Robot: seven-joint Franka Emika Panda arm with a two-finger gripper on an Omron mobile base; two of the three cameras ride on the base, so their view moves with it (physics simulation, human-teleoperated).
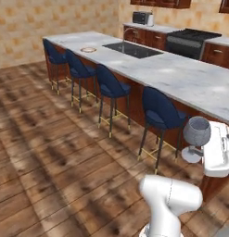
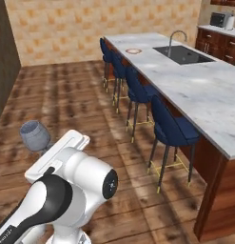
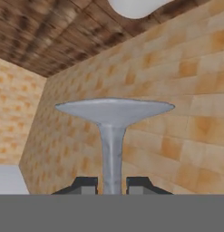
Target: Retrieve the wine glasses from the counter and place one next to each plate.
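My gripper [image 1: 197, 149] is shut on the thin stem of a smoky grey wine glass [image 1: 197, 131], held in the air beside the near end of the marble island. In the right base view the wine glass [image 2: 35, 135] sticks out to the left of the gripper [image 2: 47, 148]. The hand view looks along the stem [image 3: 111, 154] to the round foot, with the gripper [image 3: 112, 186] closed on either side of it. A plate with a red-orange rim [image 1: 88, 49] lies at the island's far end, also seen as the plate [image 2: 133, 50]. The counter [image 1: 155, 28] runs along the back wall.
The long marble island [image 1: 181, 76] carries a sink [image 1: 132, 49] and faucet [image 2: 176, 37]. Several blue stools [image 1: 160, 113] line its near side. A stove [image 1: 192, 40] and a microwave [image 1: 143, 18] stand at the back. Open wood floor [image 1: 46, 139] lies to the left.
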